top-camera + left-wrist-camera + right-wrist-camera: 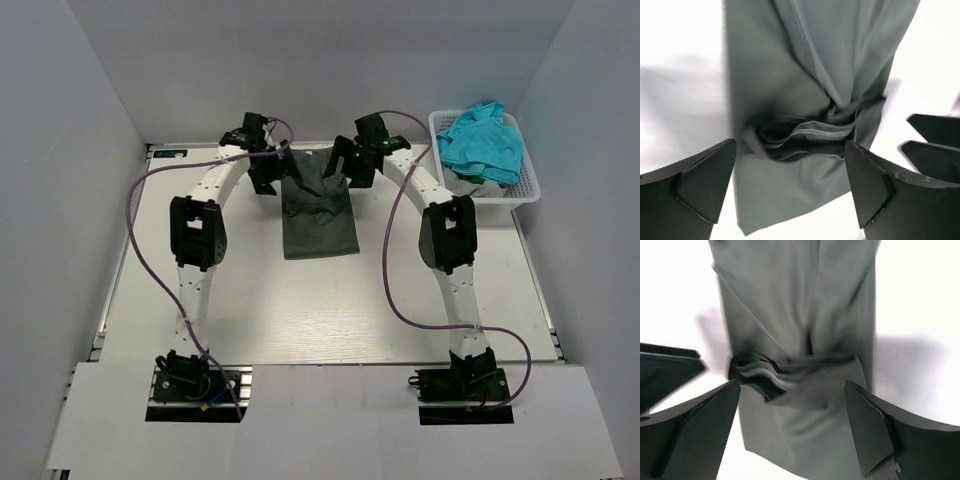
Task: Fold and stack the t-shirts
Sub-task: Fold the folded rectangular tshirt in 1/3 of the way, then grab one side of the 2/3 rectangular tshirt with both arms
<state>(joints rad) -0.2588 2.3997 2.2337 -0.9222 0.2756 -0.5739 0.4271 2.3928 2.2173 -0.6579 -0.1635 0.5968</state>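
Charcoal-grey cloth lies as a long narrow strip on the white table (pixel 300 310), midway between the two arms and toward the far side. This is the charcoal-grey t-shirt (pixel 318 225). Its sides appear folded inward, and its middle is rumpled into a bunch of loose pleats with a stitched hem showing.

The left gripper (pixel 790 165) hovers over that bunched middle with its jaws spread wide and nothing in them. The right gripper (pixel 795 405) hovers beside it over the same part, also spread wide and empty. In both wrist views the cloth lies between the fingers without being pinched.

I judge the first fold to be only partly done. The strip is not yet doubled end to end into a compact packet, and the rumpled middle needs flattening.

The turquoise t-shirt (pixel 482 145) sits crumpled in the white lattice basket (pixel 528 175) at the far right corner, unfolded, so no stack exists yet.

By count there are two t-shirts I can be sure of, one charcoal-grey and one turquoise. There is also one basket and two grippers. Some pale cloth shows under the turquoise shirt, and whether it is a further garment I cannot tell.
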